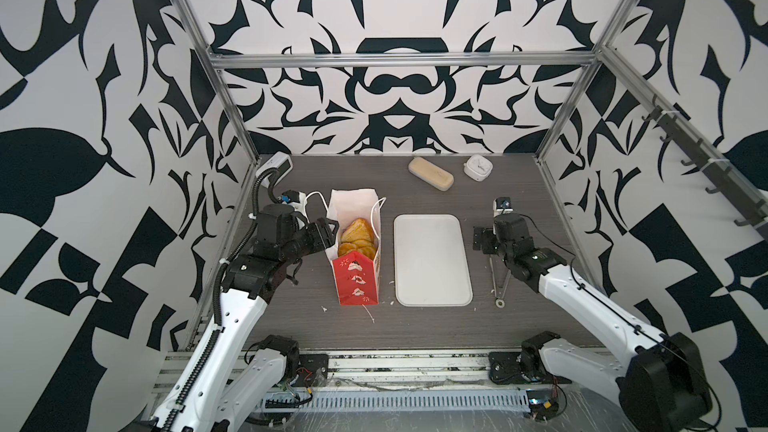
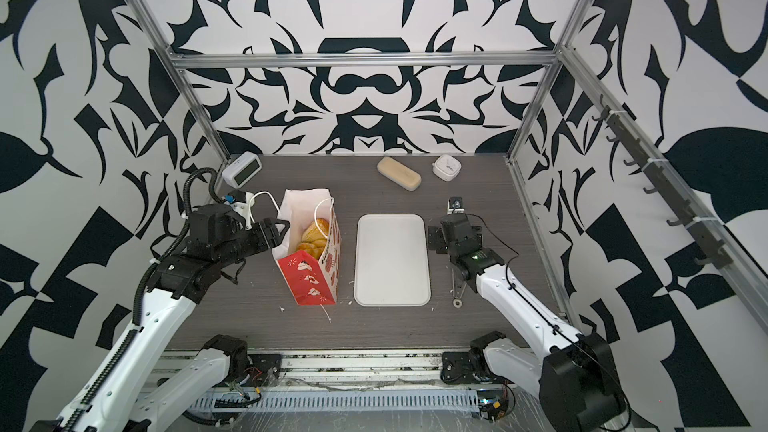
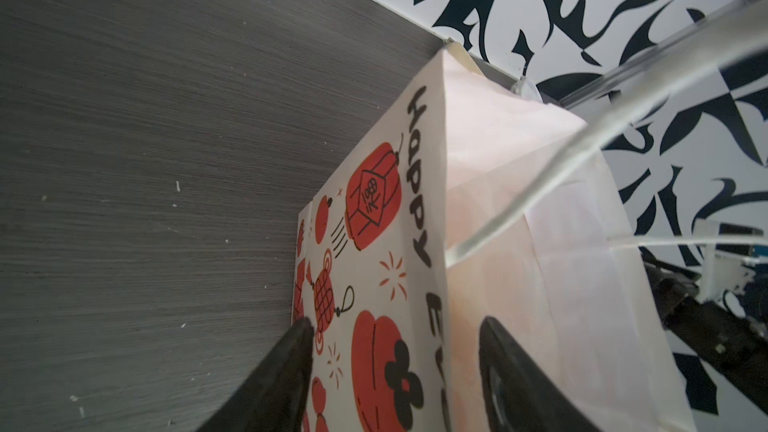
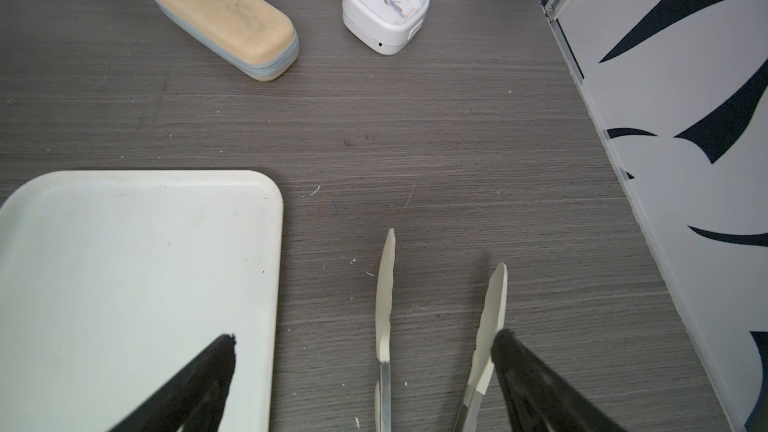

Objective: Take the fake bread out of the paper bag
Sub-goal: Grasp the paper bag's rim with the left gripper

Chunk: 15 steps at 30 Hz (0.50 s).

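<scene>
Counting for you: one paper bag [image 1: 357, 280], one tray [image 1: 432, 268], one pair of tongs [image 4: 385, 305], one beige block [image 1: 431, 174], one dial clock [image 1: 478, 167], one digital clock [image 2: 242, 168]. Of the fake bread [image 1: 356, 238] you can make out at least two pieces; any others are hidden.
Bread look: glossy and golden-brown, with a ridged puff farther back and striped pieces nearer you.
Bread place: low inside the bag, seen through its open mouth in both top views.
Bag look: white inside; the narrow near face is red with white motifs, and the broad side is white with red lanterns and black lettering. It has white cord handles.
Bag axis: upright, mouth up; the mouth's long side runs from the near table [image 1: 415, 326] edge toward the back wall.
Bag place: just left of the tray, not touching it.
Left side: your left gripper [image 3: 397, 322] straddles the bag's left wall at the rim. The jaws are partly apart, one finger [image 3: 291, 351] on the printed face and the other over the white inside, so the paper is not pinched.
Right side: your right gripper [image 4: 363, 336] has its jaws spread wide and holds nothing. It is above the tongs, right of the tray.
Tongs: flat on the table, arms spread, tips toward the back wall.
</scene>
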{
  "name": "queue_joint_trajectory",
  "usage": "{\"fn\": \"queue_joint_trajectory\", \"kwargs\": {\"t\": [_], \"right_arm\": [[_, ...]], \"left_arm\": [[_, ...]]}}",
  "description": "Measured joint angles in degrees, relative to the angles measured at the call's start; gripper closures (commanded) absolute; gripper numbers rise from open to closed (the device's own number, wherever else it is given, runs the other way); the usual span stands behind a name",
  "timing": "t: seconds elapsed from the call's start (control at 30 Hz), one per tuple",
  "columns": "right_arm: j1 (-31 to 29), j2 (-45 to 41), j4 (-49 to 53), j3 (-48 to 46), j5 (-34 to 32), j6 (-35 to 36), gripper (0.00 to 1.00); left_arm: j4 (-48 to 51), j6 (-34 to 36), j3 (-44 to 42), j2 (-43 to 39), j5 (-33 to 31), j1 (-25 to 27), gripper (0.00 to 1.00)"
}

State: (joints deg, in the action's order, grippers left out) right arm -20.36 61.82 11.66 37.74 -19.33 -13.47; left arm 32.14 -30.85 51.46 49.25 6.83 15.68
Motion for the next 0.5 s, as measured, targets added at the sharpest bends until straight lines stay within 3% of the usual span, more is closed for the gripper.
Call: {"fn": "queue_joint_trajectory", "kwargs": {"t": [0.3,0.47,0.5], "right_arm": [[0.00,2.45,-0.79,-0.11,0.94,-0.07,0.02],[0.02,4.28,-0.94,-0.11,1.62,-0.11,0.02],[0.02,4.61,-1.05,-0.11,1.73,-0.13,0.02]], "left_arm": [[-0.66,-2.03,0.07,1.40,-1.79,1.11,0.68],[-1.29,-4.09,0.31,1.38,-2.25,1.38,0.98],[-1.29,-4.74,0.59,1.38,-2.51,1.38,1.00]]}}
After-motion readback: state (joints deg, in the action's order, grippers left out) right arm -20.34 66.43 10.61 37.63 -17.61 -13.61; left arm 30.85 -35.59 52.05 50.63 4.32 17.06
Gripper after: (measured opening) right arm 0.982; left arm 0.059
